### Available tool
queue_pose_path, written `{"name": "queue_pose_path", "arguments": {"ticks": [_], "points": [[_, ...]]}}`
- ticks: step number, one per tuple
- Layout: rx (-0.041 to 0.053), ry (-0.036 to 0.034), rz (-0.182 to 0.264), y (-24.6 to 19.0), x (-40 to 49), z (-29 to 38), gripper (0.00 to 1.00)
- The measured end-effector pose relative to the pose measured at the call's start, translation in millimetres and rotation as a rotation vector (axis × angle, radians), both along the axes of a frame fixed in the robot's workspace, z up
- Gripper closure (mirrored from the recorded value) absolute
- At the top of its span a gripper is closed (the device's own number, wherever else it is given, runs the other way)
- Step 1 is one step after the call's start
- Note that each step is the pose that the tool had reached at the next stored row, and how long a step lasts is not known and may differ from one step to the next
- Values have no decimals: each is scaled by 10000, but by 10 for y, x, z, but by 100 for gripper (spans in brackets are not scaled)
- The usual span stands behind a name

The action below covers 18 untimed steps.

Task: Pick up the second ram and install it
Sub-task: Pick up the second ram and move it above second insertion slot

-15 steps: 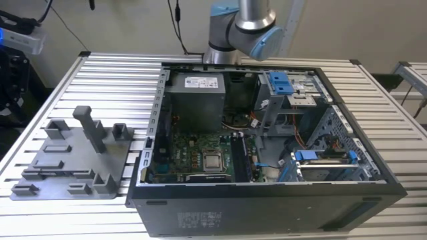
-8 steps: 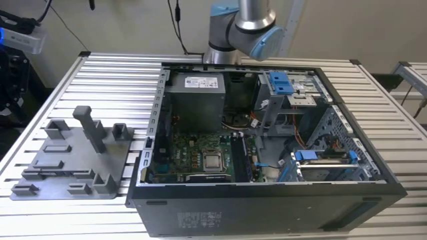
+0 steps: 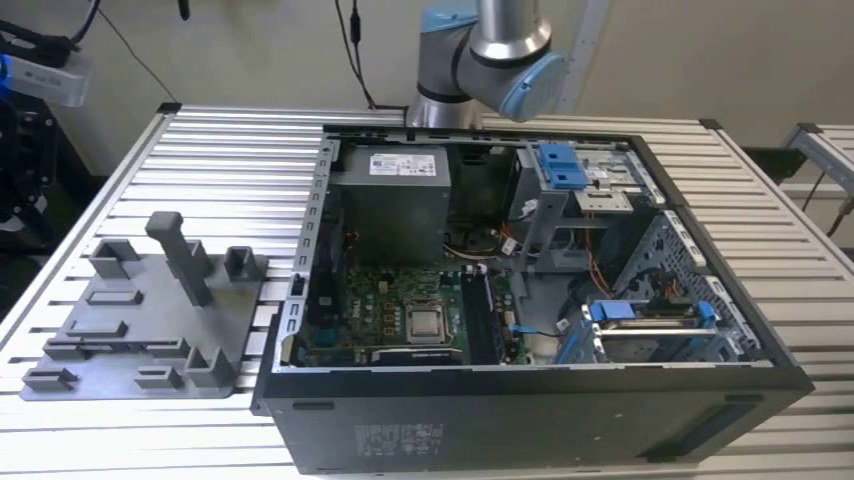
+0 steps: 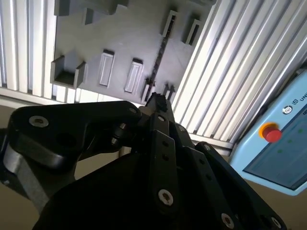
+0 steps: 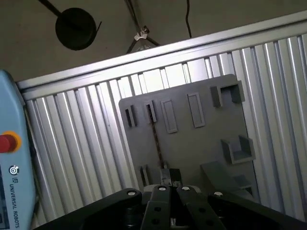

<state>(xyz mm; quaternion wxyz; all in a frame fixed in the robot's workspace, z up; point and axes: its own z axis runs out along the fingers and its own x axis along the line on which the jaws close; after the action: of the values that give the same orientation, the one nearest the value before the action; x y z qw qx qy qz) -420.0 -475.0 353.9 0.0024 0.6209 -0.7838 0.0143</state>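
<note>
In the first wrist view, the hand (image 5: 169,176), pressed together and holding nothing, hung well above the grey fixture plate (image 5: 192,153). The second ram (image 5: 155,136) stood on edge in its slots. I judged a centred, square grip across its flat faces best.

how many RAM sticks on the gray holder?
1. The RAM stick stands on edge in a slot of the gray holder, seen in both wrist views; the gripper covers part of the holder.
</note>
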Motion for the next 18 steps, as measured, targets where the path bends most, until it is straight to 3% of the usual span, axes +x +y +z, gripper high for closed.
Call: {"name": "queue_pose_path", "arguments": {"ticks": [6,11,15,18], "points": [[-1,-40,1013,0,0,-21,89],[35,-55,1097,-3,1,-71,89],[91,132,1094,-12,4,-90,89],[92,141,1092,-14,4,-90,89]]}}
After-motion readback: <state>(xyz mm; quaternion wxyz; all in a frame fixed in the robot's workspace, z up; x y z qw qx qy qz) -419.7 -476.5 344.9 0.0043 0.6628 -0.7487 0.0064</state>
